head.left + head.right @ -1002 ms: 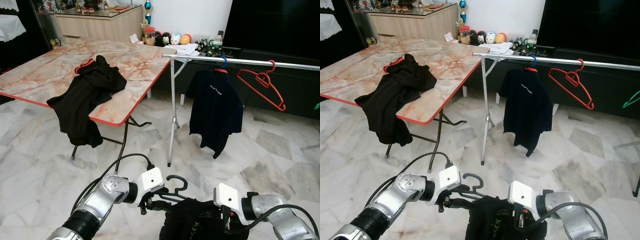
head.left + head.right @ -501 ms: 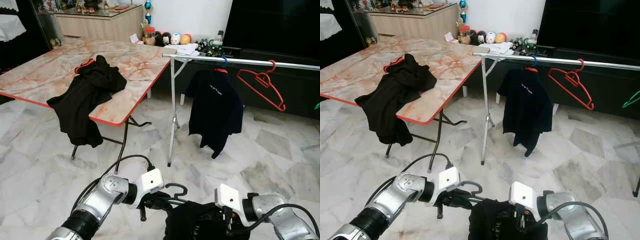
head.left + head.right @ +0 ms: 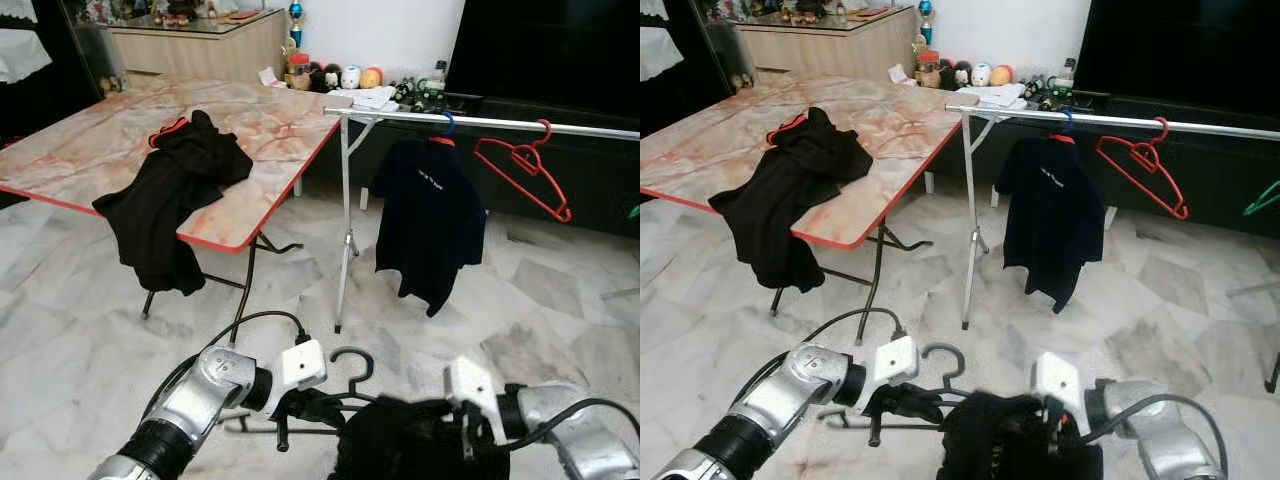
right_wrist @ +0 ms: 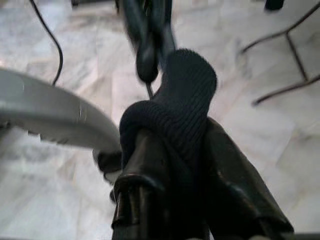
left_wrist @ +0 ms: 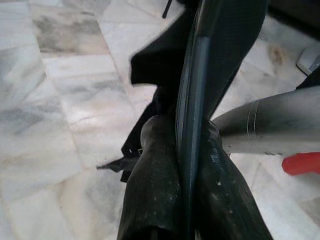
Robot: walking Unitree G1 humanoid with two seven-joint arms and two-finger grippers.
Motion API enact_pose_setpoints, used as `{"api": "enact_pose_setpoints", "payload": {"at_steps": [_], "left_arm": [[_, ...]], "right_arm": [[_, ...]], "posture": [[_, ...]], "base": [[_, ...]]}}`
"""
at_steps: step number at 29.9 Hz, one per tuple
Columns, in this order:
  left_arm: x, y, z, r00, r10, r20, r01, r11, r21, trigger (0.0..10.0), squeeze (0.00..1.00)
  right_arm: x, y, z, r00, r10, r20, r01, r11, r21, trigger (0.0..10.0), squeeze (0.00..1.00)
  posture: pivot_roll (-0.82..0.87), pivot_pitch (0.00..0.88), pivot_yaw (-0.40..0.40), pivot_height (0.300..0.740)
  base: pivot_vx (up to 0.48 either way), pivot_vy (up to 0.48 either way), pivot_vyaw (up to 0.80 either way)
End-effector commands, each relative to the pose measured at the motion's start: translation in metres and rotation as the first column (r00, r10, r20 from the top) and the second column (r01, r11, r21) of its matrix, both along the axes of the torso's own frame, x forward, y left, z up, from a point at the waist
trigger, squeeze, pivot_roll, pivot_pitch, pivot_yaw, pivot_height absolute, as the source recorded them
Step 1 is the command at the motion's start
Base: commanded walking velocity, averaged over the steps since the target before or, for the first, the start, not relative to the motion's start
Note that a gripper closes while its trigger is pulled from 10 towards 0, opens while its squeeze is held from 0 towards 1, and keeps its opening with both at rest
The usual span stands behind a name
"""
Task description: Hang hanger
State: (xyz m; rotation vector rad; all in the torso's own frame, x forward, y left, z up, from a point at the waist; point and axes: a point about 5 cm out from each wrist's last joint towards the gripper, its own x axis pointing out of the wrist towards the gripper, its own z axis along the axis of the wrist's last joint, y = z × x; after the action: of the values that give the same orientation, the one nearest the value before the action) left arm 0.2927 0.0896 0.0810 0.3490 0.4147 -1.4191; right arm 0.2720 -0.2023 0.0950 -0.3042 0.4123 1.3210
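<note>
Landmark: silver clothes rail (image 3: 480, 123).

- Black hanger (image 3: 345, 385) is sitting low in the foreground, well short of the rail and below it, hook curling upward; a dark garment (image 3: 410, 450) is bunching just beside it.
- Left gripper (image 5: 187, 165) is pinching the hanger: both fingers (image 5: 150, 175) are pressing tight against the thin dark bar, no gap either side.
- Right gripper (image 4: 175, 150) is clamping a fold of ribbed dark knit from the garment; fingers (image 4: 235, 175) are closing snugly on the cloth.
- On the rail: a navy shirt (image 3: 430, 220) is hanging from a blue hook near the rail's upright leg; a red hanger (image 3: 525, 170) is hanging bare farther along, tilted.
- Marble-top table (image 3: 90, 150) with red edging is standing off the rail's leg end, a black garment (image 3: 170, 195) draping over its near edge.
- Marble floor (image 3: 560, 300) is running under the rail.
- Toys and bottles are lining the wall behind the rail.
</note>
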Motion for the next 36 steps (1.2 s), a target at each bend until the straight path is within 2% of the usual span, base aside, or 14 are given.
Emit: {"api": "enact_pose_setpoints", "payload": {"at_steps": [1, 33, 34, 35, 36], "left_arm": [[0.001, 0.001, 0.001, 1.0, 0.024, -0.002, -0.024, 1.0, -0.006, 0.0, 0.0], [0.001, 0.001, 0.001, 1.0, 0.024, -0.002, -0.024, 1.0, -0.006, 0.0, 0.0], [0.0, 0.0, 0.002, 1.0, 0.014, -0.008, -0.014, 1.0, -0.007, 0.0, 0.0], [0.0, 0.0, 0.002, 1.0, 0.014, -0.008, -0.014, 1.0, -0.007, 0.0, 0.0], [-0.002, 0.001, 0.001, 1.0, 0.002, -0.015, -0.002, 1.0, -0.003, 0.0, 0.0]], "right_arm": [[-0.003, 0.009, 0.005, 0.999, 0.047, 0.001, -0.047, 0.997, 0.065, 10.0, 0.0], [-0.003, 0.009, 0.005, 0.999, 0.047, 0.001, -0.047, 0.997, 0.065, 10.0, 0.0], [-0.006, 0.012, 0.013, 0.999, 0.017, -0.031, -0.01, 0.974, 0.225, 10.0, 0.0], [-0.006, 0.012, 0.013, 0.999, 0.017, -0.031, -0.01, 0.974, 0.225, 10.0, 0.0], [-0.007, 0.014, 0.021, 0.998, 0.0, -0.057, 0.022, 0.926, 0.377, 10.0, 0.0]], "posture": [[-0.06, 0.025, 0.054, 0.74], [-0.06, 0.025, 0.054, 0.74], [-0.05, 0.029, 0.055, 0.74], [-0.05, 0.029, 0.055, 0.74], [-0.05, 0.029, 0.055, 0.74]], "base": [[0.0, 0.0, 0.0], [0.0, 0.0, 0.0], [0.0, 0.0, 0.0], [0.0, 0.0, 0.0], [0.0, 0.0, 0.0]]}}
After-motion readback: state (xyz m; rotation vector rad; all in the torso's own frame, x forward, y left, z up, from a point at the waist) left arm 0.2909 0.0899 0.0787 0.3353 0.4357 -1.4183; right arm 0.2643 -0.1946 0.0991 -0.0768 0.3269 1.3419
